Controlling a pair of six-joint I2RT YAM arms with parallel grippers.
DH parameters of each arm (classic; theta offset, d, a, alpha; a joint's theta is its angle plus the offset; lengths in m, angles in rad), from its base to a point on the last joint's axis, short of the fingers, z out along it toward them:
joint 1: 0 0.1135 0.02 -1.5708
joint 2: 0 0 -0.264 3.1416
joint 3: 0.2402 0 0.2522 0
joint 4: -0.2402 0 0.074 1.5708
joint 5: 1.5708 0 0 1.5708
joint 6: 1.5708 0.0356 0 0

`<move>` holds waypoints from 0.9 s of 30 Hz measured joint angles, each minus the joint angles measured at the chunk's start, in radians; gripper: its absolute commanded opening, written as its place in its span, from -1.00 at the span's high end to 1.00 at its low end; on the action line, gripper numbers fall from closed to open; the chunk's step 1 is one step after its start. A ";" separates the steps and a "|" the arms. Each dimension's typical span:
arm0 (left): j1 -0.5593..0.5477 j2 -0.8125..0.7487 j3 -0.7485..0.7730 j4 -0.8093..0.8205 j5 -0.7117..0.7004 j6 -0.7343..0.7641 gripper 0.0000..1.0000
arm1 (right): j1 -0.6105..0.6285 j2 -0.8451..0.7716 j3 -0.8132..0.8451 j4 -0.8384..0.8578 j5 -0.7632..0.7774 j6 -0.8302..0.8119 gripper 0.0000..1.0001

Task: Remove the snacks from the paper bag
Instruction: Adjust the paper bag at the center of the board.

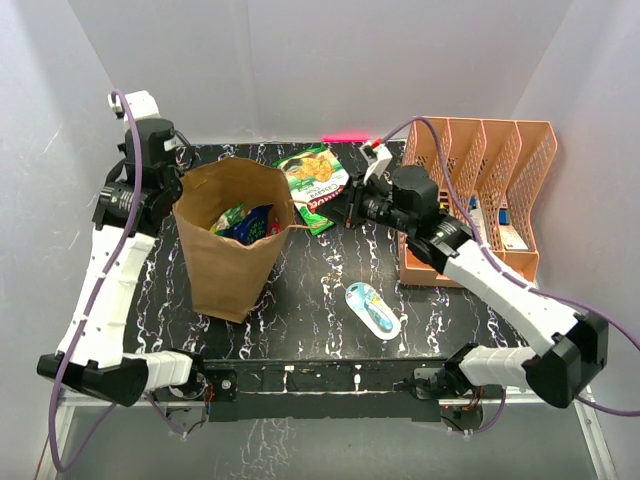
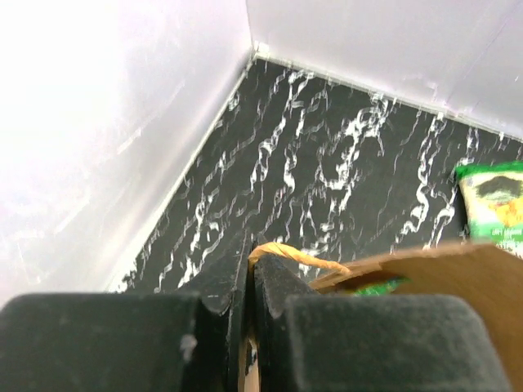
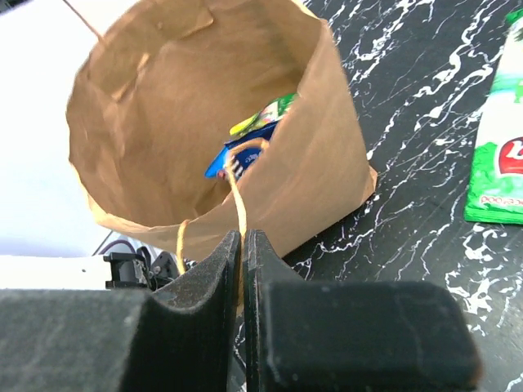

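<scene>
The brown paper bag (image 1: 232, 250) stands open on the left of the black marble table. Blue, green and red snack packets (image 1: 245, 222) lie inside it; in the right wrist view a blue one (image 3: 242, 152) and a yellow-green one (image 3: 263, 113) show. A green chip bag (image 1: 314, 184) lies flat to the right of the bag, toward the back. My left gripper (image 1: 180, 186) is at the bag's left rim, shut on a twisted paper handle (image 2: 301, 256). My right gripper (image 1: 345, 214) is to the right of the bag, shut on the other handle (image 3: 237, 196), which is stretched taut from the rim.
A peach mesh organizer (image 1: 482, 190) stands at the back right beside my right arm. A white-and-teal blister pack (image 1: 373, 308) lies in front of the middle. White walls close the table at the back and sides.
</scene>
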 measured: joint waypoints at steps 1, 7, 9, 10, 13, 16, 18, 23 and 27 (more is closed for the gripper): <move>0.001 0.014 0.025 0.021 0.001 0.032 1.00 | 0.002 0.016 0.003 0.009 -0.008 0.002 0.85; 0.004 0.125 0.188 0.151 0.003 0.223 1.00 | 0.064 0.209 0.089 0.097 -0.032 0.050 0.85; 0.005 0.143 0.212 0.192 0.005 0.274 1.00 | 0.093 0.267 0.116 0.136 -0.032 0.077 0.85; 0.005 0.145 0.214 0.208 0.011 0.293 1.00 | 0.110 0.295 0.124 0.163 -0.032 0.097 0.85; 0.010 0.122 0.185 0.240 0.073 0.321 1.00 | 0.143 0.347 0.127 0.206 -0.032 0.135 0.84; 0.016 0.016 0.031 0.275 0.194 0.320 1.00 | 0.167 0.371 0.102 0.236 -0.040 0.172 0.84; 0.018 -0.093 -0.109 0.280 0.303 0.311 1.00 | 0.173 0.370 0.047 0.256 -0.050 0.188 0.82; 0.017 -0.301 -0.307 0.281 0.544 0.260 1.00 | 0.200 0.351 -0.105 0.244 -0.053 0.189 0.74; 0.016 -0.406 -0.384 0.279 0.663 0.199 1.00 | 0.248 0.303 -0.188 0.196 -0.053 0.170 0.64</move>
